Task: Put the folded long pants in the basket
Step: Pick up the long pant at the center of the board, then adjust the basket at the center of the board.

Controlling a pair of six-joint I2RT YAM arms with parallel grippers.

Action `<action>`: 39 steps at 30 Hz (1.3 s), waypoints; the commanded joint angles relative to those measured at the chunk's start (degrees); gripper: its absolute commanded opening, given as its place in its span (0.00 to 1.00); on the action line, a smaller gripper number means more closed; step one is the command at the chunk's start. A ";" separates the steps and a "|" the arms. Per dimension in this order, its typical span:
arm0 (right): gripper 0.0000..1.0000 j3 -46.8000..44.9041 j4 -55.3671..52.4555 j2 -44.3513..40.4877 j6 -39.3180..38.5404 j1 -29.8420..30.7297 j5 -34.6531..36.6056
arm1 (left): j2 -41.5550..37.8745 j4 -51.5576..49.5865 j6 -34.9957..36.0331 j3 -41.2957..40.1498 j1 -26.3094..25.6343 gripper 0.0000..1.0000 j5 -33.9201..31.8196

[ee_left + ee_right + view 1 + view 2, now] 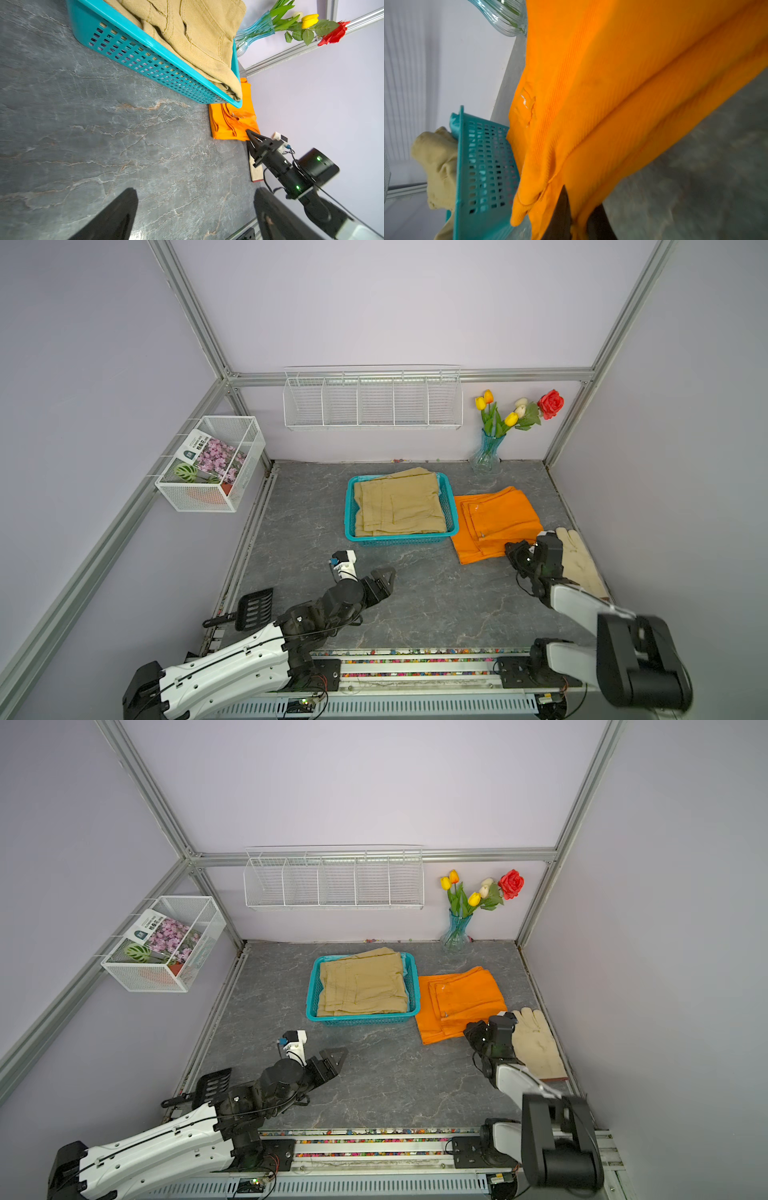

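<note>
Nearest to me, above the counter (415, 605), my left hand (386, 577) hangs open. Farther, my right hand (512, 551) is closed on the near edge of the orange pants (494, 516) beside the basket (401, 537). Soft and light, they may unfold, I think. Inside it lie the tan pants (401, 504).

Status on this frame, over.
Right end effector shut on orange pants, near corner. Left end effector open, empty. Tan pants in basket. Glove beside, not blocking.
</note>
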 commanded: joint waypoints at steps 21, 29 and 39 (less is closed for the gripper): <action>0.00 -11.90 -54.18 -61.98 -4.37 1.23 -16.85 | 25.35 17.38 -0.72 4.11 -0.15 0.93 12.62; 0.00 -12.15 -53.03 -57.07 -7.98 2.40 -21.94 | 38.69 21.25 2.50 13.56 -0.14 0.93 14.45; 0.00 -1.67 -61.37 -48.07 -14.83 9.39 -16.72 | 53.65 25.42 0.37 18.38 7.45 0.92 18.12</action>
